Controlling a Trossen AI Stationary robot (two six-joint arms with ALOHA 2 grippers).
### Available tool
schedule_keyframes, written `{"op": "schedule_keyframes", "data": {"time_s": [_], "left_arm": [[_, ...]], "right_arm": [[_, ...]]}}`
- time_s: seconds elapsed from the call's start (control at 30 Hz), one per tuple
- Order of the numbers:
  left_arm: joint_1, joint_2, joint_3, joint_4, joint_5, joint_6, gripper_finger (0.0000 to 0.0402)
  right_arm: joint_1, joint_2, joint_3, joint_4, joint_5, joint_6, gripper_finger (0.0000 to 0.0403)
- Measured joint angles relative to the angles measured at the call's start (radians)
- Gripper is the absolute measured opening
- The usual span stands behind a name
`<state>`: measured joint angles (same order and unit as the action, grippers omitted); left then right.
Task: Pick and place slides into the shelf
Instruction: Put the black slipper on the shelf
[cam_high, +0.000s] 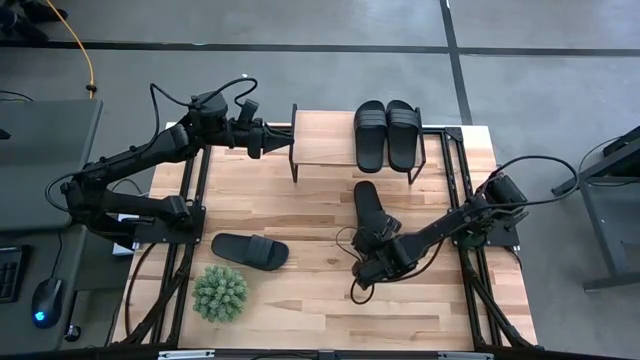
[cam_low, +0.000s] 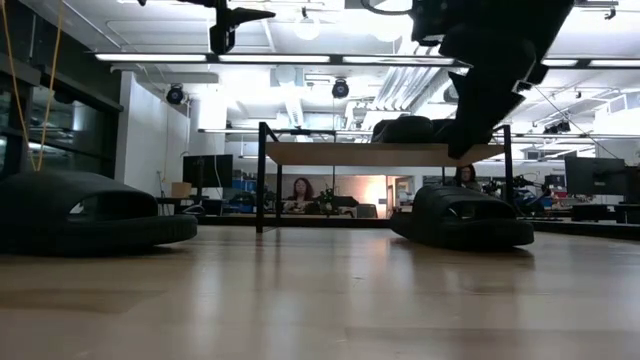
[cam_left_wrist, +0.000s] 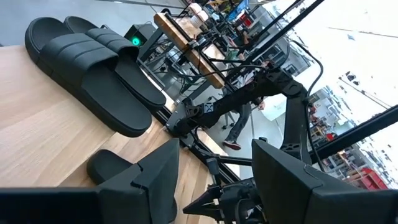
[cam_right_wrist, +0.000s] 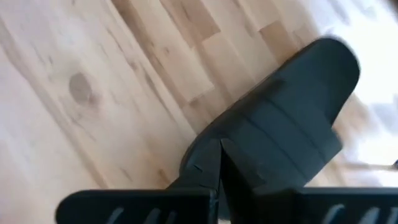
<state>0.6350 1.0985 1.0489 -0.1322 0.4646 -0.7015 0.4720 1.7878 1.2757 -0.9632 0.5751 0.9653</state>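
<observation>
Two black slides (cam_high: 387, 134) lie side by side on the right half of the shelf's plank top (cam_high: 322, 138); the left wrist view shows the slides (cam_left_wrist: 93, 68) too. A third slide (cam_high: 250, 251) lies flat on the table at the near left. A fourth slide (cam_high: 370, 208) lies mid-table, in front of the shelf. My right gripper (cam_high: 372, 238) is shut over this slide's near end (cam_right_wrist: 286, 118). In the low view the right gripper's tips (cam_low: 462, 150) stand clear above that slide (cam_low: 460, 215). My left gripper (cam_left_wrist: 217, 180) is open, raised at the shelf's left end (cam_high: 282, 141).
A small green potted plant (cam_high: 220, 292) stands near the table's near left corner. The shelf's left half is bare plank, with open space beneath the shelf (cam_low: 380, 153). Black frame rails run along both table sides. People sit in the room beyond.
</observation>
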Motion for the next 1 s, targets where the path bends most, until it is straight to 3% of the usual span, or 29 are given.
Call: {"op": "schedule_keyframes", "data": {"time_s": [0.13, 0.3, 0.53, 0.67, 0.87, 1.0], "left_arm": [[0.0, 0.0, 0.0, 0.0, 0.042, 0.002, 0.0186], [0.0, 0.0, 0.0, 0.0, 0.076, 0.002, 0.0186], [0.0, 0.0, 0.0, 0.0, 0.092, 0.017, 0.0186], [0.0, 0.0, 0.0, 0.0, 0.114, 0.017, 0.0186], [0.0, 0.0, 0.0, 0.0, 0.143, 0.017, 0.0186], [0.0, 0.0, 0.0, -0.002, 0.164, 0.017, 0.0186]], "right_arm": [[0.0, 0.0, -0.001, 0.011, -0.023, 0.024, 0.0033], [0.002, 0.0, -0.001, 0.018, -0.021, 0.009, 0.0097], [0.0, 0.0, -0.001, -0.055, 0.053, -0.021, 0.0165], [-0.006, 0.0, -0.018, -0.111, 0.086, 0.043, 0.0187], [-0.014, 0.001, -0.097, -0.072, -0.01, 0.117, 0.0201], [-0.014, 0.0, -0.107, -0.068, -0.012, 0.127, 0.0202]]}}
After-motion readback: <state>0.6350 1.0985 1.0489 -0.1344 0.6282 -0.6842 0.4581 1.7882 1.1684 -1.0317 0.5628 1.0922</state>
